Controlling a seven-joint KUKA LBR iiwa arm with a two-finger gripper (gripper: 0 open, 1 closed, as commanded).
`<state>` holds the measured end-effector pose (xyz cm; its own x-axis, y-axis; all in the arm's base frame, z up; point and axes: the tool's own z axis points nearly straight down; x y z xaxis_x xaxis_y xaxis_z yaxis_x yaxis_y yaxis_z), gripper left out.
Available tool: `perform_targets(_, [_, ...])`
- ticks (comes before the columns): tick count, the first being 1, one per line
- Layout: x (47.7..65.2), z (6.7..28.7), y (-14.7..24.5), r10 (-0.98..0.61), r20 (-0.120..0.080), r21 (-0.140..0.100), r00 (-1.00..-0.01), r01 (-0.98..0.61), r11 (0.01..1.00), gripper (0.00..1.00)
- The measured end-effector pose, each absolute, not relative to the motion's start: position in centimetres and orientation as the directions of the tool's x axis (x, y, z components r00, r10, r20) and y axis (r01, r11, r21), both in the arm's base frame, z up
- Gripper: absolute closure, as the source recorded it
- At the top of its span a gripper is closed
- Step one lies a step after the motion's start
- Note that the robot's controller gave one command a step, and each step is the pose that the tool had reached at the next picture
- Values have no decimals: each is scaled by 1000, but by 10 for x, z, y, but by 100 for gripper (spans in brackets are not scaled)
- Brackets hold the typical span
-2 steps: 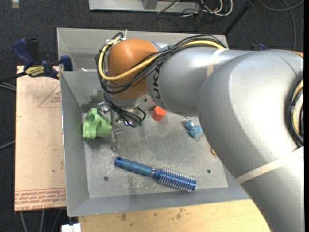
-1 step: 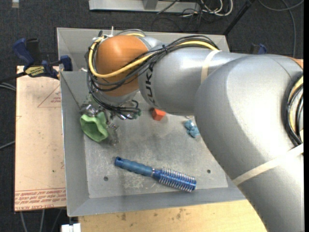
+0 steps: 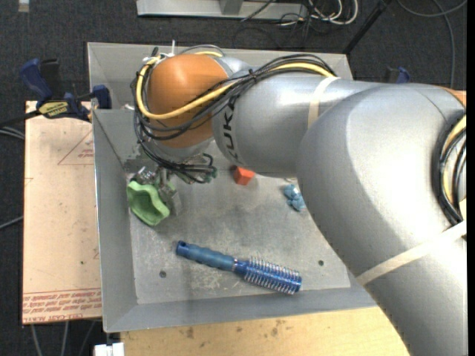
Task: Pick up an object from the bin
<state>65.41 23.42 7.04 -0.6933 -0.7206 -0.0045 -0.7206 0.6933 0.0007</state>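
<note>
My gripper (image 3: 157, 184) is low at the bin's left side, below the orange wrist cover, with its fingers right at the upper edge of a green, curved plastic piece (image 3: 148, 205) that lies against the left wall. How far apart the fingers stand is hidden by cables and the wrist. A blue hairbrush (image 3: 239, 267) with a bristled head lies across the front of the bin floor. A small orange block (image 3: 241, 175) sits just under the arm near the middle.
A small light-blue piece (image 3: 295, 197) lies at the right of the floor beside the arm. The big arm covers the bin's back and right part.
</note>
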Motion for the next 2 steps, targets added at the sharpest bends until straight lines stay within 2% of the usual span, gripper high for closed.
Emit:
perform_targets(1, [642,264,247,-704,-12,-4,-710,-704,710,100])
perform_targets(2, [617,245,224,-709,1,2,-705,-709,705,100])
